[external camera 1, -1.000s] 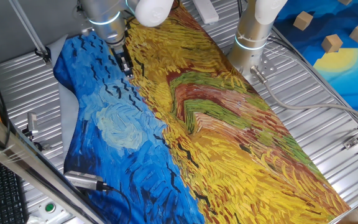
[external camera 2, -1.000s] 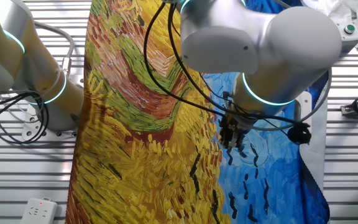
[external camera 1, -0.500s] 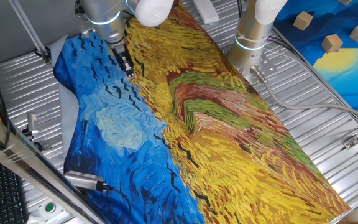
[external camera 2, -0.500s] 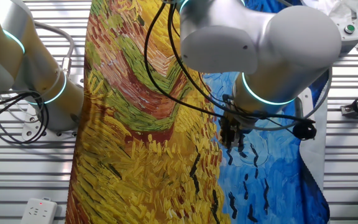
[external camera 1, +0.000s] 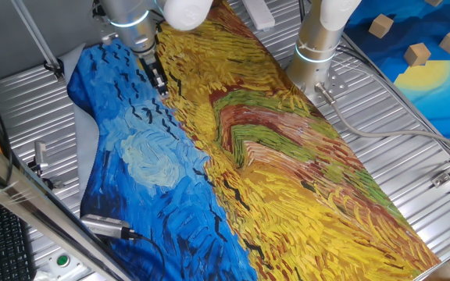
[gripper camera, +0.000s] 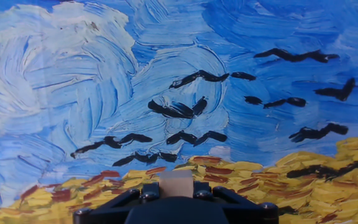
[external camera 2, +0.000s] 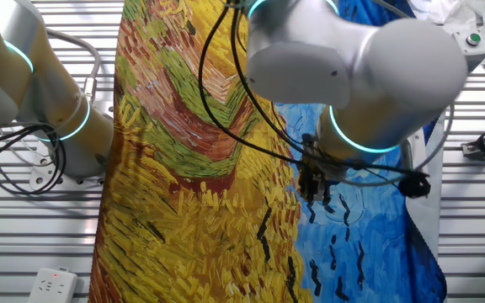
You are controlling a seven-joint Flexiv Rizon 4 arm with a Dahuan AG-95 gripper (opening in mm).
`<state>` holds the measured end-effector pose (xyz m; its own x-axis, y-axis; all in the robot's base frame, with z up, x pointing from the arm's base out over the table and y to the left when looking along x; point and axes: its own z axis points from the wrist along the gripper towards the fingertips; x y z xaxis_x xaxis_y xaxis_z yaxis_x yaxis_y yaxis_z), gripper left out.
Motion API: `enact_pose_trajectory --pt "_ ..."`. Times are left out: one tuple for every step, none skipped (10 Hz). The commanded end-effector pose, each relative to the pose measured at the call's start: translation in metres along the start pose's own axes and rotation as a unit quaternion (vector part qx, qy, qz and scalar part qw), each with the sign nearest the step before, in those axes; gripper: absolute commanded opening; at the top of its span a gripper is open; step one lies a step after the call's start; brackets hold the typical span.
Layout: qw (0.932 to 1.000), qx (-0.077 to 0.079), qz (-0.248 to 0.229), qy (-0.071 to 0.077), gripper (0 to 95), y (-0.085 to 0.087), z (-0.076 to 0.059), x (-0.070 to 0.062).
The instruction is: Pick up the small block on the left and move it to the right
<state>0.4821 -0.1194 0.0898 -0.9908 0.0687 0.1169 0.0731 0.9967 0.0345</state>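
Note:
In the hand view the small block (gripper camera: 176,183), a tiny pale-tan wooden cube, sits between the two black fingers of my gripper (gripper camera: 176,190) at the bottom edge. The gripper is shut on it. The painted cloth lies below, blue sky with black birds above a yellow field. In one fixed view my gripper (external camera 1: 159,84) hangs just above the cloth (external camera 1: 233,156) near the blue-yellow border at the far left. In the other fixed view the gripper (external camera 2: 312,192) shows under the silver arm; the block is too small to make out there.
A second silver arm (external camera 1: 319,39) stands at the back right of the cloth. Larger tan wooden blocks (external camera 1: 417,53) lie on a blue and yellow mat at the far right. A metal cylinder with a cable (external camera 1: 106,226) lies at the cloth's near left edge.
The arm's upper body has shifted slightly; the gripper stays at about the same spot over the cloth, still shut on the block.

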Motion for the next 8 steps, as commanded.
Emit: enact_pose_trajectory --pt "0.9999 0.010 -0.003 -0.005 0.0 0.0003 -0.0005 0.0009" --pt "0.9999 0.010 -0.004 -0.007 0.0 0.0003 -0.0005 0.0009" --pt "0.9999 0.009 -0.004 -0.008 0.0 0.0003 -0.0005 0.0009" --pt "0.9999 0.009 -0.003 -0.008 0.0 0.0003 -0.0005 0.0009" --pt "0.9999 0.009 -0.003 -0.008 0.0 0.0003 -0.0005 0.0010" --pt "0.9999 0.009 -0.002 -0.009 0.0 0.0003 -0.0005 0.0010" --pt "0.9999 0.006 0.001 -0.013 0.0 0.0027 0.0003 0.0001" --pt "0.9999 0.007 0.002 -0.014 0.0 0.0086 0.0017 -0.0019"
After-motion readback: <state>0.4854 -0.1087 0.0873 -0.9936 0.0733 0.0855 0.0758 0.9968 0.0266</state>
